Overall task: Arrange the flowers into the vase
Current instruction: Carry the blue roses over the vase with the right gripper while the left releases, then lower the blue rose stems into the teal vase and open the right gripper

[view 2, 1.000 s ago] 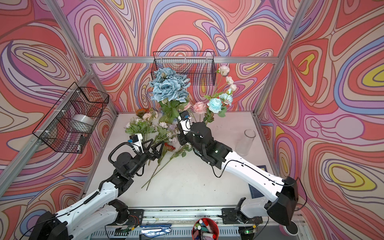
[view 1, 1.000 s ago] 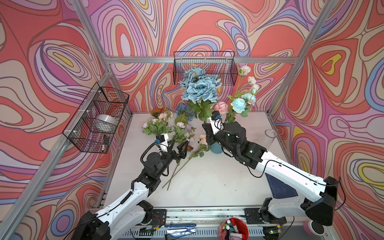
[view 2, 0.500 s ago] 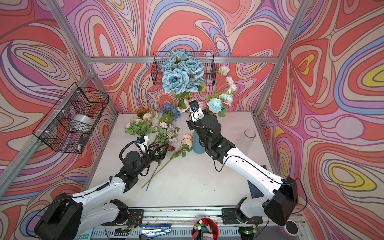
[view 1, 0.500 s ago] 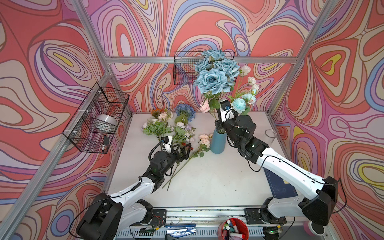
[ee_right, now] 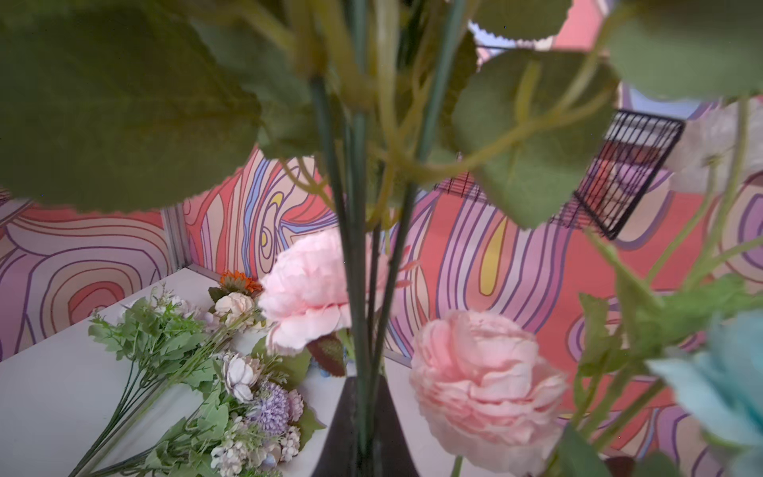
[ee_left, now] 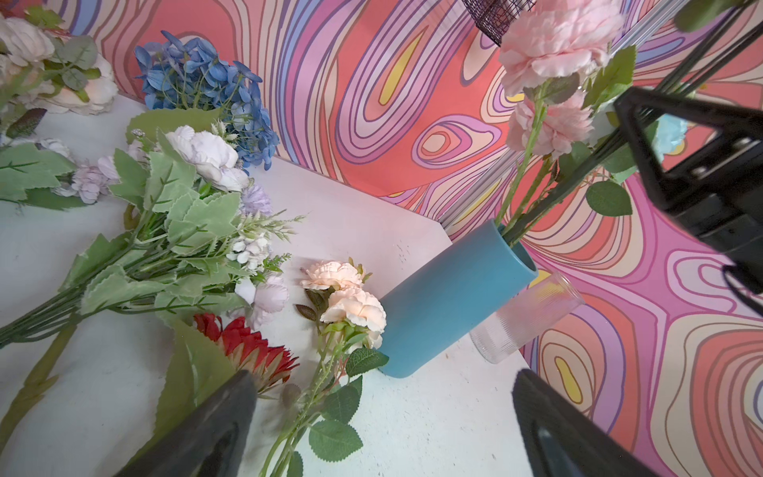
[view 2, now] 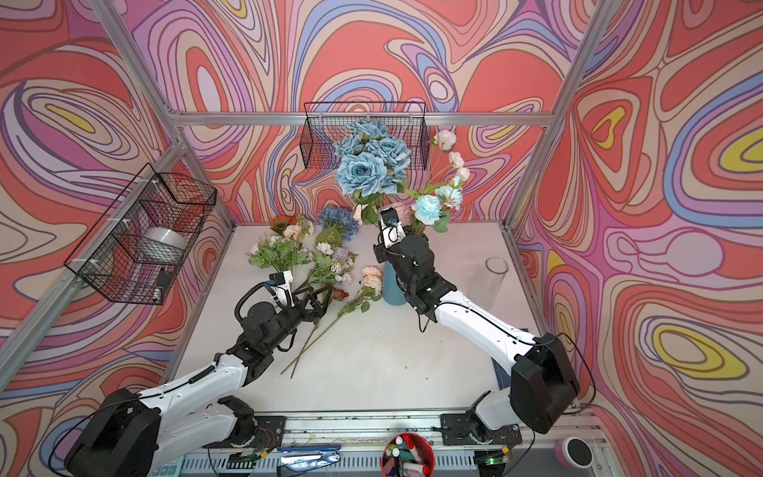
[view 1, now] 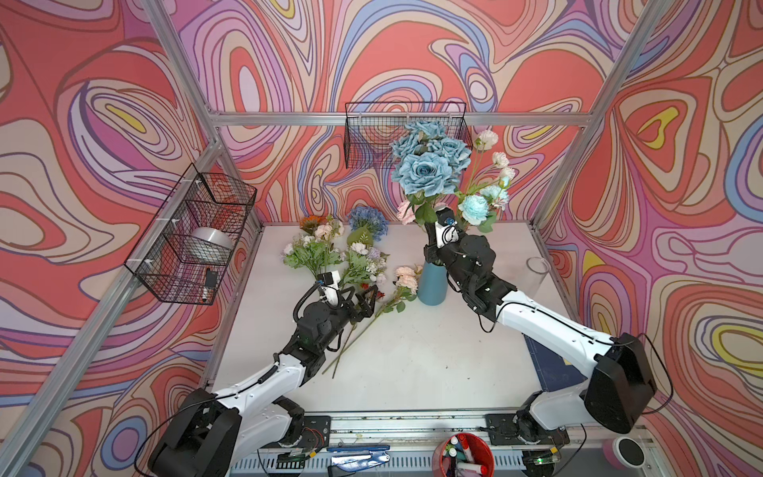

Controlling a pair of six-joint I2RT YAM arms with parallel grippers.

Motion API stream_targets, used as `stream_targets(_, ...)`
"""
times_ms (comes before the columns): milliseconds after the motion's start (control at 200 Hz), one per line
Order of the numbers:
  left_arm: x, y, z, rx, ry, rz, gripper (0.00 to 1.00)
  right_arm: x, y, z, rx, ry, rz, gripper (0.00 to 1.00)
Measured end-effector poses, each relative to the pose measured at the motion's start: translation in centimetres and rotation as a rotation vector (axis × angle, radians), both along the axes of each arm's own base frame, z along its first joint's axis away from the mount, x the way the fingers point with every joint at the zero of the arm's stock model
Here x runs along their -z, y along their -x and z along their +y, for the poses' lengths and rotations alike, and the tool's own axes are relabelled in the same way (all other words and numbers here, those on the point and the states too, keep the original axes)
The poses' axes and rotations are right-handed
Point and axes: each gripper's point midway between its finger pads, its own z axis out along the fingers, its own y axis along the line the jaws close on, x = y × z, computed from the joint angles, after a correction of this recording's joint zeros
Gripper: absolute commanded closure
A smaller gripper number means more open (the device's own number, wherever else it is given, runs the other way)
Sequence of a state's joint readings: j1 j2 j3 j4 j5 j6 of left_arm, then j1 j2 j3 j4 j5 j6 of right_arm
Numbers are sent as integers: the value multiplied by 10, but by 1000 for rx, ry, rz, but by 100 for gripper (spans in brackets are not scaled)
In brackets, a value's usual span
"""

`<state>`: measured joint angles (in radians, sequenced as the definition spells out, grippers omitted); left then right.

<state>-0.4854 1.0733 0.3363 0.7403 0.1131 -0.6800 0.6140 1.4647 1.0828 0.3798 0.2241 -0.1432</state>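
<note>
Right arm (view 1: 536, 318) is up over the blue vase (view 1: 431, 285), jaws clenched on the dark stems of the teal-blue rose bunch (view 1: 427, 165). The right wrist view shows them pinched tight on that bundle, with the leaves crowding in close above. Over on the left arm (view 1: 268, 380), the jaws hang spread wide, released and gripping nothing, above the loose stems lying beside the vase.

The job now, I'd say, is to sink that bunch. Hold the stems upright, square over the vase's mouth, and go down slowly. Pink blooms (ee_right: 475, 384) and a pale teal bloom (view 1: 472, 206) already stand in the vase, and the new leaves could snag them or drag them out. The vase looks slim and tall, so a sideways shove might tip it. Let go only once the stems are well down inside.

Now the views. The left wrist view has the prize: the dark stems appear to run right to the vase's rim, a spot both top views hide behind the right arm. It also shows the peach spray (ee_left: 351, 297) lying right up against the vase's side, and a red daisy (ee_left: 247, 347) just beyond the spray, away from the vase.

The clear glass (ee_left: 524, 318) seems tucked behind the vase there, but in a top view it stands well apart from it.

Only the top views show how high the bunch rises over the vase. They also show the other flowers heaped on the bench (view 1: 413, 363) farther from the vase, blue hydrangea (view 1: 367, 219) among them.
</note>
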Motion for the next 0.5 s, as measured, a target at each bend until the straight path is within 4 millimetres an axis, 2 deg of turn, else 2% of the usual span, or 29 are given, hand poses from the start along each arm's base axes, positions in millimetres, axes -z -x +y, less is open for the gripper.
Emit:
stream_targets(115,-10,0,13,-47,-8,-31,0,35,-7,1,2,16,62,100)
stream_targets(230,-26,-5,49,-152,8,-67,0,60,-7,0,5,26,109,100)
stream_targets(310,-31,-7,78,-236,31,-74,0,68,-6,-1,9,24,122,100)
stream_targets(401,-26,-6,107,-326,51,-55,0,76,-5,-4,18,30,137,100)
stream_targets(501,-18,-3,123,-381,63,-16,0,82,-4,-7,31,36,149,100)
